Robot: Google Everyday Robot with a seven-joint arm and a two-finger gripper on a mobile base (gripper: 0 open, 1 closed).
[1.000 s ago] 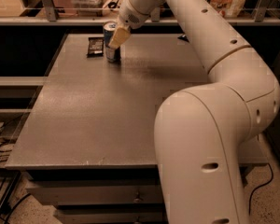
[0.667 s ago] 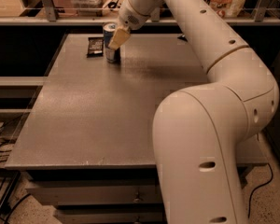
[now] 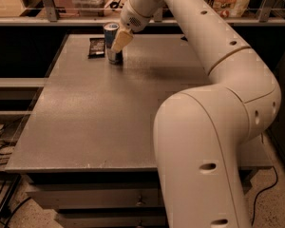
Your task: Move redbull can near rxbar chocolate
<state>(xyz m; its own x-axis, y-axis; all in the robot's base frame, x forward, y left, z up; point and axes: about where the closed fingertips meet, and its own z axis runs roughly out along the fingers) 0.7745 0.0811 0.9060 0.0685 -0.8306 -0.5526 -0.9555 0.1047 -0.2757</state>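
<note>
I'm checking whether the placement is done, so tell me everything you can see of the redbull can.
The redbull can is slim, tall and metal-looking, blue and silver with a silver top. It stands upright on the grey table near its far edge, close beside the rxbar chocolate, to the bar's right in the view; whether they touch is unclear. The pincer is at the can's right side, covering part of its front. Whether it grips the can cannot be told.

counts | gripper (image 3: 118, 42) x1, over far end of table (image 3: 99, 113) x1 | redbull can (image 3: 110, 34) x1, at gripper | rxbar chocolate (image 3: 96, 47) x1, just left of gripper | robot arm (image 3: 218, 42) x1, carrying gripper
</note>
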